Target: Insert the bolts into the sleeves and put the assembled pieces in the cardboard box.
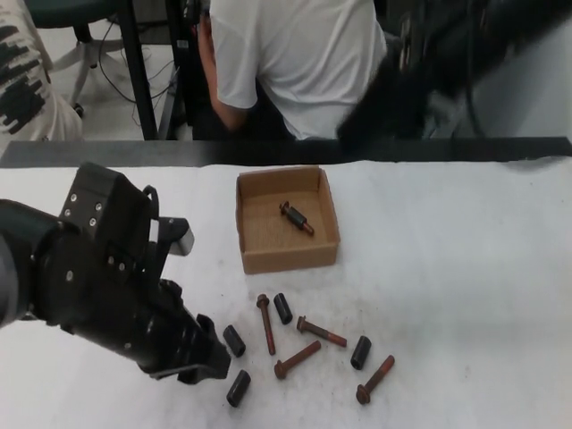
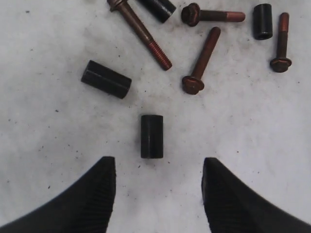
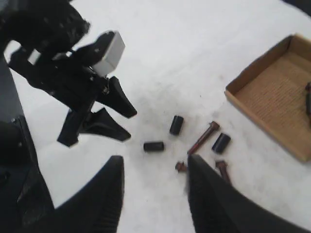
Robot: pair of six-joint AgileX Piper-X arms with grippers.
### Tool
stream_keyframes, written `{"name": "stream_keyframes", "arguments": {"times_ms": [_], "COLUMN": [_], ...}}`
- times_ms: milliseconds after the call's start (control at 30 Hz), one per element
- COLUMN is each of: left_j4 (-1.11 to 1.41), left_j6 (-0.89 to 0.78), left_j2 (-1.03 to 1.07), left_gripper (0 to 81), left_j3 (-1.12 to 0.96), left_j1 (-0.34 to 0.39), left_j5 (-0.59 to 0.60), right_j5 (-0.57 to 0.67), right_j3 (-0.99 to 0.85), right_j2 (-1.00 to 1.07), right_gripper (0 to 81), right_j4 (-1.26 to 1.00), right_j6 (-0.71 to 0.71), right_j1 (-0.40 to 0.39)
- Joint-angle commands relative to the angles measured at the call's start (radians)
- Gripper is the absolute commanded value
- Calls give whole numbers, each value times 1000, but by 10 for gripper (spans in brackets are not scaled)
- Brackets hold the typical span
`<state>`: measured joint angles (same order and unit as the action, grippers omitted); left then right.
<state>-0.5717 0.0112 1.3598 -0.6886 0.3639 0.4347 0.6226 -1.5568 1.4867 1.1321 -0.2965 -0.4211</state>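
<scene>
Ideally, I judged, my open left pincer (image 2: pixel 159 165) should drop straight over the sleeve (image 2: pixel 151 136) just ahead, straddling its sides squarely.

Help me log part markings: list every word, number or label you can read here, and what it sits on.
None can be read. The bolts, the sleeves and the cardboard box show no legible print; any stamps on the bolt heads are too small to tell.
</scene>
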Motion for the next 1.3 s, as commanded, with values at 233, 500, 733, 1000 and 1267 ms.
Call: {"name": "stream_keyframes", "arguments": {"times_ms": [233, 500, 733, 1000, 1267], "left_j4": [-88, -99, -148, -234, -193], "left_j6": [102, 156, 172, 235, 235], "left_j2": [12, 79, 167, 213, 213], "left_gripper": [501, 501, 501, 501, 501], "left_j3": [-9, -66, -158, -169, -169], "left_j1": [27, 78, 136, 144, 149], "left_j5": [-63, -93, -142, -219, -217], "right_j5": [-1, 17, 20, 30, 44], "right_j3": [326, 386, 386, 386, 386], "right_j2": [1, 1, 1, 1, 1], "right_gripper": [365, 363, 363, 363, 363], "right_j4": [-184, -232, -242, -247, -246], "right_j6": [78, 120, 132, 131, 143], "right_j1": [1, 1, 1, 1, 1]}}
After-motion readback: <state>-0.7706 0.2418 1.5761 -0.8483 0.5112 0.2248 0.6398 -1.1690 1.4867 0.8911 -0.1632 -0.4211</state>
